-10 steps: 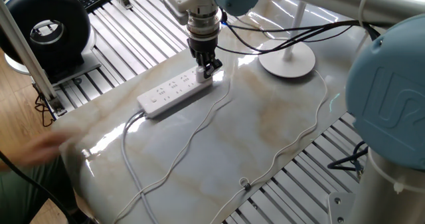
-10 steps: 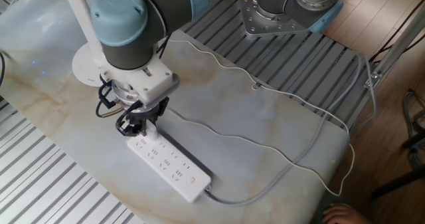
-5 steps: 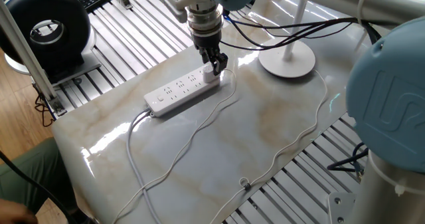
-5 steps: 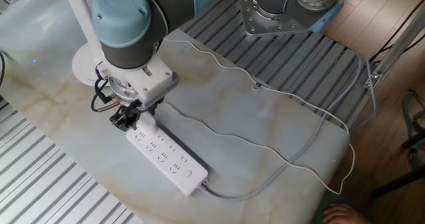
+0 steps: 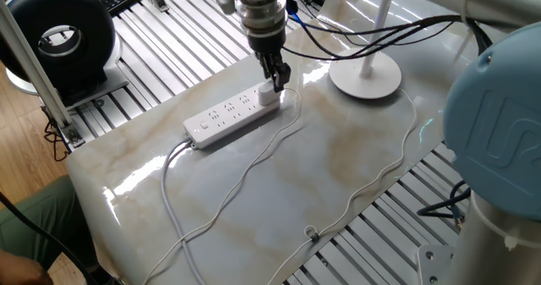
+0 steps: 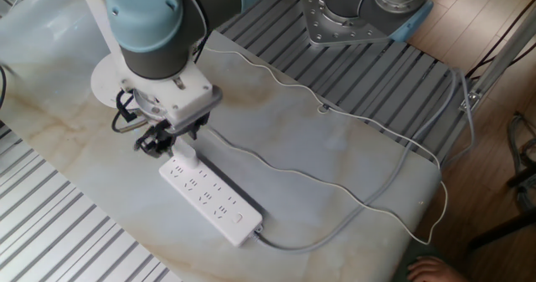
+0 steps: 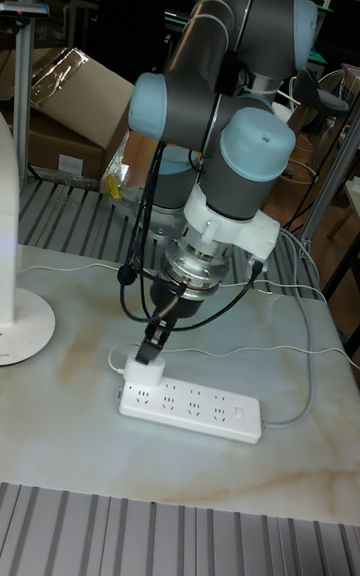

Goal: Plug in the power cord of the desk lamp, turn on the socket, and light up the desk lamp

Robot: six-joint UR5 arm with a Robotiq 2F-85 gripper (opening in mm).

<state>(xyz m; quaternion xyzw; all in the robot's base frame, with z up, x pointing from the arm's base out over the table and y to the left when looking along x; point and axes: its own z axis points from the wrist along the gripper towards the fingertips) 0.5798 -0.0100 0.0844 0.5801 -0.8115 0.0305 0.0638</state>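
Sitting upright in the end outlet of the socket (image 7: 190,405), the plug of the power cord (image 5: 269,95) looks seated, though how deep I cannot tell. The gripper (image 5: 276,79) hangs just above it; whether the jaws pinch it is unclear. Lifting while clamped could yank the plug out or drag the strip. The desk lamp (image 5: 365,75) stands nearby, with the cord trailing across the table (image 6: 352,161).

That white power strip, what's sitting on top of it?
A small boxy white plug stands on the power strip at its far end from the round button, with the jaws just above it. Whether its prongs are fully seated is hidden.
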